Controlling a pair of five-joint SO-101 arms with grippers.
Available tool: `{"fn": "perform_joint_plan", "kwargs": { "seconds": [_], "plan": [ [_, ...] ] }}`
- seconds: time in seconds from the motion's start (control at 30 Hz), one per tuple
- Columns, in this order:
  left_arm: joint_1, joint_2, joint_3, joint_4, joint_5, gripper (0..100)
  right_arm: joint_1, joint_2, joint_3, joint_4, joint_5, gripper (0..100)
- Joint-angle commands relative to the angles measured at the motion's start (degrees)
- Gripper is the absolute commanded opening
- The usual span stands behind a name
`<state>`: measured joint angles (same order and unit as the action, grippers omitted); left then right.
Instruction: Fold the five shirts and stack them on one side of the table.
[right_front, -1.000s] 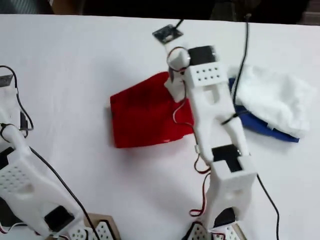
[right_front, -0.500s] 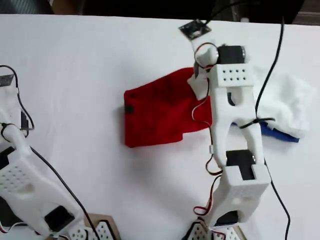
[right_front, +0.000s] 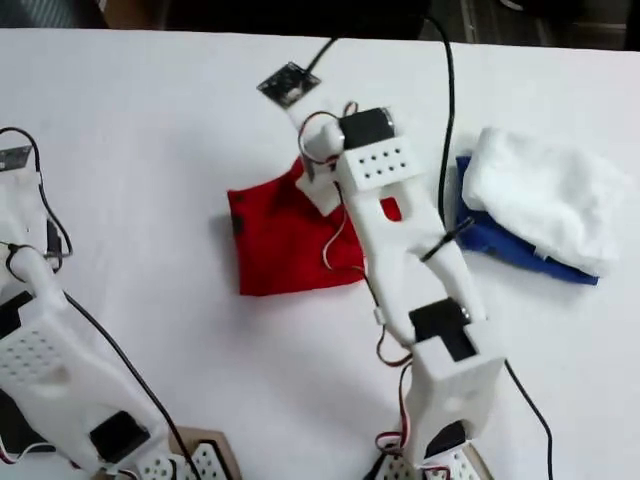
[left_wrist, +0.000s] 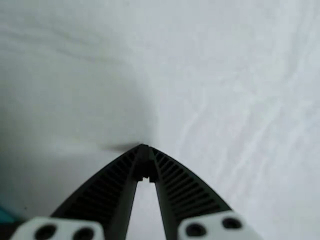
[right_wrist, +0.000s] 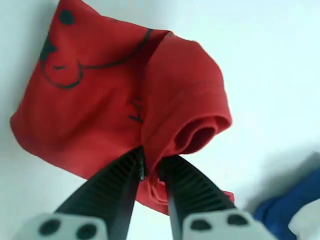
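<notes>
Right pincer (right_front: 315, 185) down on the red shirt (right_front: 275, 245) mid-table (right_front: 150, 120); the white shirt (right_front: 545, 190) sits on the blue shirt (right_front: 500, 240) at the side. Left wrist view: left pincer (left_wrist: 144, 155) pinched closed on nothing above the table. Right wrist view: the right pincer nips a fold of red cloth. Folding's in hand, I'd say. Next, lay that fold flat, then carry it to the pile.

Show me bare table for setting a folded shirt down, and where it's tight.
Widest bare table: between the left arm and the red shirt, running to the far edge. Also bare: the near corner in front of the blue shirt. Crowded: the gap between red shirt and blue shirt, crossed by the right arm and cable.
</notes>
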<state>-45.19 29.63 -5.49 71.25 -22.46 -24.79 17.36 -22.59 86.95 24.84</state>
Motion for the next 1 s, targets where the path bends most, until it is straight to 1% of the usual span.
{"fn": "perform_joint_plan", "kwargs": {
  "seconds": [0.0,0.2,0.4,0.53,0.6,0.63,0.67,0.73,0.8,0.87,0.97],
  "plan": [
    [3.34,-2.55,-2.33,1.76,0.18,3,-0.31,-6.46,0.35,0.75,-0.53,2.3],
    [19.34,-5.19,-5.32,10.46,-1.23,3,4.18,-3.82,0.44,0.66,-0.53,2.3],
    [30.59,-10.2,-12.7,17.67,-1.14,3,6.37,4.88,0.26,-1.45,-0.35,2.3],
    [37.27,-11.96,-13.58,21.19,-1.05,3,7.6,8.4,-0.09,-1.8,-0.53,2.6],
    [39.21,-11.96,-13.41,21.63,-0.44,3,8.66,8.84,0.0,-1.71,-0.79,2.9],
    [39.74,-11.78,-13.14,21.36,0.97,3,9.1,8.84,0.0,-1.63,-1.32,3.3],
    [40.09,-11.69,-13.14,21.36,2.64,3,9.8,8.84,0.0,-1.45,-1.85,5.2],
    [41.05,-11.52,-12.97,21.27,4.31,3,10.95,8.75,0.0,-0.66,-2.2,12.0],
    [42.29,-11.16,-12.97,21.27,4.48,6,11.56,8.75,0.0,-0.22,-1.93,19.9],
    [43.6,-11.16,-12.97,21.54,4.57,10,12.53,8.75,-0.09,-0.13,-1.93,25.3],
    [45.71,-11.16,-12.97,21.8,4.66,14,15.34,6.9,-0.7,-0.13,-2.2,26.2]
  ]
}}
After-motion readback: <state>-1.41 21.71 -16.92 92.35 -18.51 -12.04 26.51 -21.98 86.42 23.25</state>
